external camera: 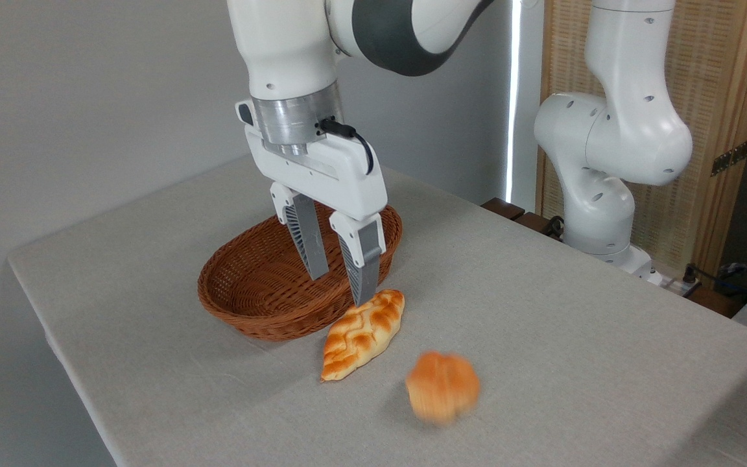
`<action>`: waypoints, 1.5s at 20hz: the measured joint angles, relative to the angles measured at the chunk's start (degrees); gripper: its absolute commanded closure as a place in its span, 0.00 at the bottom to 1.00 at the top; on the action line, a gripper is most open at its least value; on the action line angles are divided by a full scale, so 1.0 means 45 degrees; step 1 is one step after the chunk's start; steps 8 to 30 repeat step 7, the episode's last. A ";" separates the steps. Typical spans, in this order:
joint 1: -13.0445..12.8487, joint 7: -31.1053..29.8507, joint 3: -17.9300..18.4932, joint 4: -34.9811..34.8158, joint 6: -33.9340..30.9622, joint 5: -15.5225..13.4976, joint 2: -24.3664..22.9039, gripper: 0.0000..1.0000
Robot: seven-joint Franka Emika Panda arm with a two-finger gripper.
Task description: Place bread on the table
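One blurred bread [442, 388] lies on table [542, 311].

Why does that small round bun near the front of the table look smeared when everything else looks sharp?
In the camera view, the bread is motion-blurred, its edges smeared, which suggests it is moving on the table. The braided loaf, wicker basket and open gripper are crisp. Lighting is soft and even with faint shadows and no glare; a bright strip shows behind the arm.
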 measured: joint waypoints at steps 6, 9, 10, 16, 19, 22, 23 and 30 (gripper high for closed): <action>0.0017 -0.0007 -0.0039 0.0289 0.0222 -0.0766 0.0025 0.00; 0.0019 -0.0007 -0.0038 0.0290 0.0315 -0.0783 0.0049 0.00; 0.0019 -0.0007 -0.0038 0.0290 0.0315 -0.0783 0.0049 0.00; 0.0019 -0.0007 -0.0038 0.0290 0.0315 -0.0783 0.0049 0.00; 0.0019 -0.0007 -0.0038 0.0290 0.0315 -0.0783 0.0049 0.00; 0.0019 -0.0007 -0.0038 0.0290 0.0315 -0.0783 0.0049 0.00; 0.0019 -0.0007 -0.0038 0.0290 0.0315 -0.0783 0.0049 0.00; 0.0019 -0.0007 -0.0038 0.0290 0.0315 -0.0783 0.0049 0.00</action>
